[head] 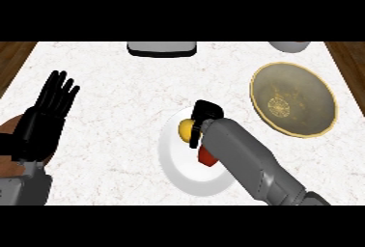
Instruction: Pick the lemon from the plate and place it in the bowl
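Note:
A yellow lemon (pixel 186 129) lies on the white plate (pixel 178 164) at the middle of the counter. My right hand (pixel 204 115) is over the plate's far side, its fingers curled down round the lemon's right and top, hiding part of it. A red object (pixel 207 155) sits on the plate just below the lemon, partly under my forearm. The bowl (pixel 292 99), olive-brown with a gold rim, stands to the right of the plate. My left hand (pixel 49 113) rests open at the left edge, fingers up.
A grey and white appliance (pixel 161 48) stands at the counter's far edge, and a pale grey vessel (pixel 289 46) at the far right corner. Wooden floor shows beyond both side edges. A brown object (pixel 8 166) sits partly behind my left forearm.

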Robot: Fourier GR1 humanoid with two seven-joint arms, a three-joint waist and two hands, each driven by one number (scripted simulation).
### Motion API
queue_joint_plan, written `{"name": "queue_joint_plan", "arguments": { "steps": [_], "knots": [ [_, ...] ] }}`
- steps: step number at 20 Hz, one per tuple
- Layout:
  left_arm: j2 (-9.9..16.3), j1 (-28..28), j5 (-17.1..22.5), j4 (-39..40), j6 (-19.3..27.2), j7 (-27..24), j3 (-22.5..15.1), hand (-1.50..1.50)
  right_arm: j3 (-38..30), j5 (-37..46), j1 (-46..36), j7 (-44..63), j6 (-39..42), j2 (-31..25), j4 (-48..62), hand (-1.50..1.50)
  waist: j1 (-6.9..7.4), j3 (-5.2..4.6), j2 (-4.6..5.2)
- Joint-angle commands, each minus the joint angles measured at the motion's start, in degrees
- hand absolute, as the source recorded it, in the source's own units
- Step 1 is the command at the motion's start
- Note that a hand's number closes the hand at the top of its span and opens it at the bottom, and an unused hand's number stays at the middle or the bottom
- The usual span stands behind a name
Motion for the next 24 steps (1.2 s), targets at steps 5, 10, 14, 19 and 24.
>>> {"name": "queue_joint_plan", "arguments": {
  "steps": [5,10,14,19,24],
  "knots": [
    [-0.4,2.4,-0.7,-0.5,1.2,-0.2,0.8,0.00,14.5,9.0,7.8,-23.0,5.2,-8.2,-18.3,1.50,-3.76,0.16,-1.64],
    [0.4,5.0,0.0,-0.2,0.9,-1.3,3.0,0.00,17.6,13.5,13.5,-32.1,-1.1,-21.2,-34.8,1.50,-6.54,0.11,-2.34],
    [2.2,5.2,1.4,-1.2,-0.3,-0.4,4.6,0.00,10.8,13.7,16.8,-30.9,-5.6,-33.2,-49.0,1.50,-6.61,0.07,-2.00],
    [1.0,5.7,0.5,-2.5,0.9,0.3,3.4,0.00,1.1,12.0,21.8,-27.2,-7.4,-46.2,-64.5,1.50,-6.26,0.05,-1.62],
    [1.0,5.0,1.3,-1.9,-0.6,-0.4,3.9,0.00,-10.3,8.5,29.5,-22.2,-8.8,-55.8,-75.4,1.50,-4.22,0.02,-0.79]
  ]
}}
